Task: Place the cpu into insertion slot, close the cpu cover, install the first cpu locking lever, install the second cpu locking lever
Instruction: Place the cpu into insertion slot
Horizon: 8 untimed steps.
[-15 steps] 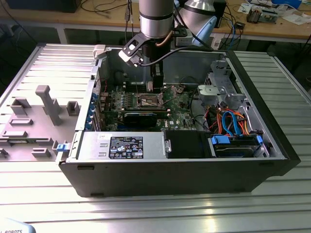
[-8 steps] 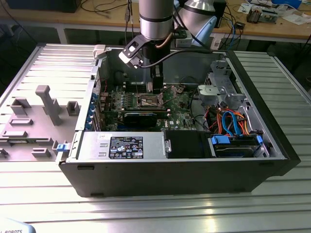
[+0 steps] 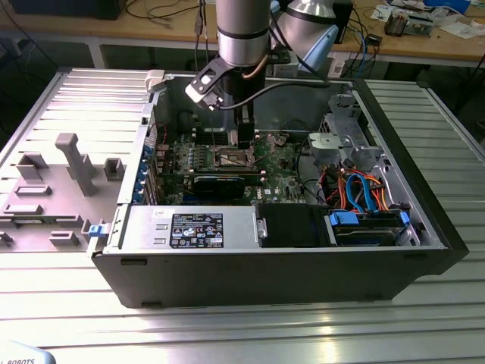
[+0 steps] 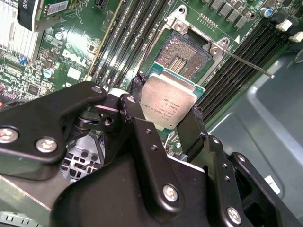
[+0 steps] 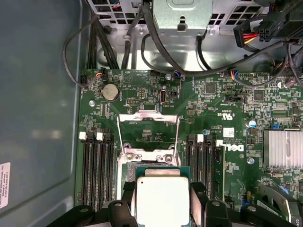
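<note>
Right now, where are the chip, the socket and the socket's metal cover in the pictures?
chip (image 4: 168,101): second wrist view, middle of its silvery top.
socket (image 4: 183,54): second wrist view, its dark centre.
cover (image 5: 147,117): first wrist view, the end bar of the open frame.

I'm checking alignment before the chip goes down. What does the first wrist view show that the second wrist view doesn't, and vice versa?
First wrist view: the cover standing open, and a coin battery nearby. Second wrist view: the socket with its centre bare, and a thin lever rod beside it. Both wrist views: the chip clamped in the pincer, not yet seated.
</note>
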Available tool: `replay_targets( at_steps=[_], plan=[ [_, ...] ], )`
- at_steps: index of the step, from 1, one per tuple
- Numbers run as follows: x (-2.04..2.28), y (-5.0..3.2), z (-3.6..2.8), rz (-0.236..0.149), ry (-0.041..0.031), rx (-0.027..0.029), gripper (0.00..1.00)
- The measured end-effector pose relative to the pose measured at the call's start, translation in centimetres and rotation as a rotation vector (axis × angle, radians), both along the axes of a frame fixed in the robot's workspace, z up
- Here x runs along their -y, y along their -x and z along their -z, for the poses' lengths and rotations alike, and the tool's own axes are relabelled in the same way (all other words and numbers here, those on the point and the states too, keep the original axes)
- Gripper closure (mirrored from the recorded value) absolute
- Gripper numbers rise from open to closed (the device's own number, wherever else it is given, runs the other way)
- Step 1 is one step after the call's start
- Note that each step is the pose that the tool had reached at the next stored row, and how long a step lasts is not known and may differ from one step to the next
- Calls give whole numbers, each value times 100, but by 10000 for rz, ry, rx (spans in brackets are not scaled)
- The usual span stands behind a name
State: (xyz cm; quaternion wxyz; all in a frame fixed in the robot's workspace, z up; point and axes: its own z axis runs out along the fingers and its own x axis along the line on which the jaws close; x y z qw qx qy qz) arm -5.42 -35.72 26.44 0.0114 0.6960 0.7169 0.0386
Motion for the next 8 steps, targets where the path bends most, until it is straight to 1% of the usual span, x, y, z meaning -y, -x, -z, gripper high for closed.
replay_targets(
  at_steps=[3, 8],
  plan=[
    [-1, 6, 29, 2, -22, 0, 46],
    [-5, 18, 121, 1, -49, 0, 46]
  ],
)
